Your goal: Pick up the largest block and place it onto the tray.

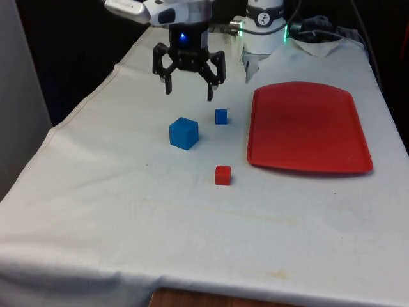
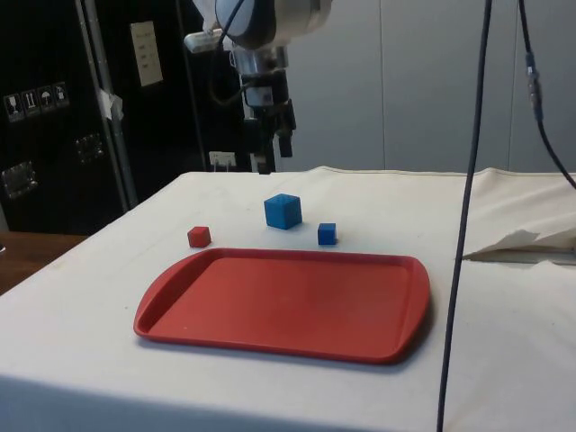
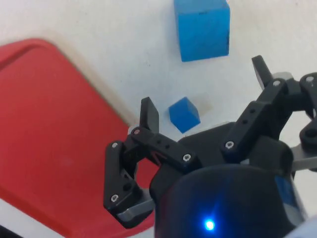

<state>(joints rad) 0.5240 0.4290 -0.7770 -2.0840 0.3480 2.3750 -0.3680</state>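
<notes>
In the front view, nearest the surface's (image 1: 96, 211) front edge sits a small red cube (image 1: 222, 174), alone on the cloth. Beyond it lies the big blue block (image 1: 184, 133), resting on the surface and turned corner-on, with a small blue cube (image 1: 221, 116) just behind it and toward the tray's side, the two apart. The red tray (image 1: 310, 128) lies flat along the surface's edge at the front view's right, with nothing on it. Farthest back, the pincer (image 1: 189, 89) hangs above the cloth with its fingers spread wide, gripping nothing, behind the big blue block and clear of it. The side view shows the height more plainly: the pincer (image 2: 270, 155) is well above the big blue block (image 2: 283, 211), while the tray (image 2: 288, 301) lies closest to that camera. The wrist view looks down past the parted fingers at the small blue cube (image 3: 184, 114) between them, far below, a corner of the tray (image 3: 44, 129) beside it.
</notes>
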